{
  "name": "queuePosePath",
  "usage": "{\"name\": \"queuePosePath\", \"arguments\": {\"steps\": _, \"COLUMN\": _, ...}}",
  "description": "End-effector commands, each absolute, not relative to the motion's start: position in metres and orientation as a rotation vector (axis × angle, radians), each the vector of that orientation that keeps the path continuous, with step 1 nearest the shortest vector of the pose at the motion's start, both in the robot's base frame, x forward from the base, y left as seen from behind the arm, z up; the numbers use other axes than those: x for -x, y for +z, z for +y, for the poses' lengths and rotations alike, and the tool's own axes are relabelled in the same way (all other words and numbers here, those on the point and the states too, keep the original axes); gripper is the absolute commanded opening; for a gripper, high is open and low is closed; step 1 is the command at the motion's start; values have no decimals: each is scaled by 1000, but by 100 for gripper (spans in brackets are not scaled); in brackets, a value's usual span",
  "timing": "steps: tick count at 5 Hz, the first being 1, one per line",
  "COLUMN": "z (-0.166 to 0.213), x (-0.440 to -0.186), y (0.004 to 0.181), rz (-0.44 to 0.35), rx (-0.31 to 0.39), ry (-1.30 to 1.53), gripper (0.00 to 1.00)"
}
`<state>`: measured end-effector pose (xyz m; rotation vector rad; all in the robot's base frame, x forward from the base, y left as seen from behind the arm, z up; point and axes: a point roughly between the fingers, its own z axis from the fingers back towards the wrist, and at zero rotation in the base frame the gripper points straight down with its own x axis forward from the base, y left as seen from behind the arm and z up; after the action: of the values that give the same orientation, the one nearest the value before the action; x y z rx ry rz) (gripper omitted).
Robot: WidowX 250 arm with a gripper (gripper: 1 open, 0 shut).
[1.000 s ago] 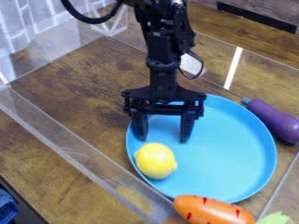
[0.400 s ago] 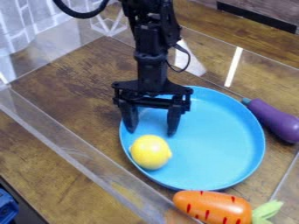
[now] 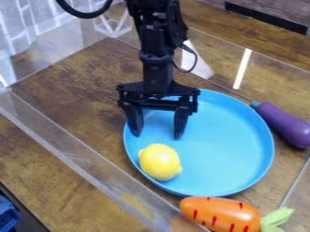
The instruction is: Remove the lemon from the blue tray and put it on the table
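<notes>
The lemon (image 3: 160,162) is a small yellow oval lying in the near left part of the blue tray (image 3: 230,136), close to its rim. My gripper (image 3: 158,130) hangs straight down just behind the lemon, over the tray's left side, with its two black fingers spread wide and nothing between them. The fingertips sit low, near the tray's surface, and stand apart from the lemon. The wooden table (image 3: 72,82) stretches out to the left of the tray.
A purple eggplant (image 3: 285,124) lies off the tray's right rim. An orange carrot (image 3: 224,215) lies just in front of the tray. Clear acrylic walls (image 3: 72,159) run along the near left edge and behind the arm.
The gripper has shifted a little to the left over the tray, staying open. The lemon sits in about the same spot in the tray.
</notes>
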<state>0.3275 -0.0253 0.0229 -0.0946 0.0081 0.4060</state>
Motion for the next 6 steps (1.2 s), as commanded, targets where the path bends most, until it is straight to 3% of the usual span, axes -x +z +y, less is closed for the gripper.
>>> {"name": "queuePosePath", "arguments": {"steps": 1, "z": -8, "x": -334, "y": 28, "rz": -27, "rx": 93, "ry": 473, "gripper": 100}}
{"name": "queuePosePath", "arguments": {"steps": 2, "z": -4, "x": -342, "y": 24, "rz": -29, "rx": 88, "ry": 458, "gripper": 100}}
{"name": "queuePosePath", "arguments": {"steps": 5, "z": 12, "x": -308, "y": 17, "rz": -3, "rx": 93, "ry": 282, "gripper": 100}}
{"name": "queuePosePath", "arguments": {"steps": 6, "z": 0, "x": -302, "y": 14, "rz": 0, "rx": 97, "ry": 303, "gripper": 100}}
